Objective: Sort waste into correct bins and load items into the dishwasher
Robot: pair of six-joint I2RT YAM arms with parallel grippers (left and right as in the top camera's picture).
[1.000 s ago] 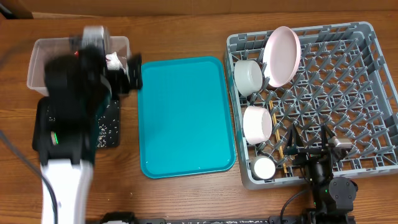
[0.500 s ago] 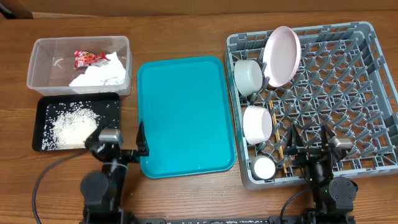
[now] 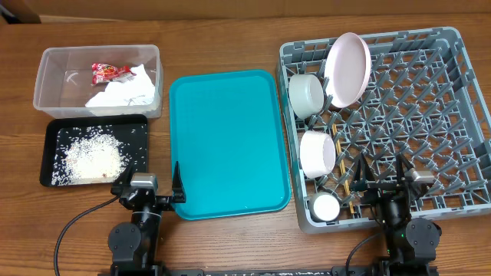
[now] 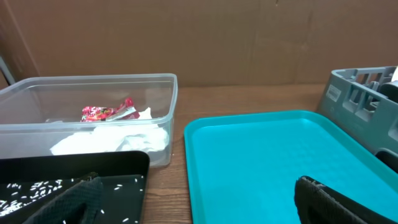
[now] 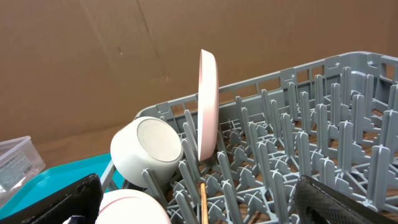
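Observation:
The red wrapper [image 3: 110, 71] and white napkin [image 3: 123, 93] lie in the clear tub [image 3: 61, 77]. Rice [image 3: 92, 157] lies in the black tray [image 3: 54, 142]. The grey dish rack [image 3: 469, 77] holds the pink plate [image 3: 349, 69] on edge, two white bowls [image 3: 307, 93] [image 3: 317, 152], a white cup [image 3: 325, 205] and chopsticks [image 3: 347, 188]. No separate white plate shows. My left gripper [image 3: 149, 188] is open and empty at the front edge, between the black tray and the teal tray [image 3: 229, 142]. My right gripper [image 3: 383, 178] is open and empty at the rack's front.
The left wrist view shows the tub [image 4: 37, 106], wrapper [image 4: 107, 112], black tray [image 4: 74, 165] and teal tray [image 4: 267, 155] ahead. The right wrist view shows the pink plate [image 5: 208, 106], a bowl [image 5: 152, 149] and a chopstick [image 5: 203, 202] among the pegs.
My left arm has drawn back from above the clear tub to the table's front edge, leaving the wrapper and napkin in the tub. The right arm has not moved.

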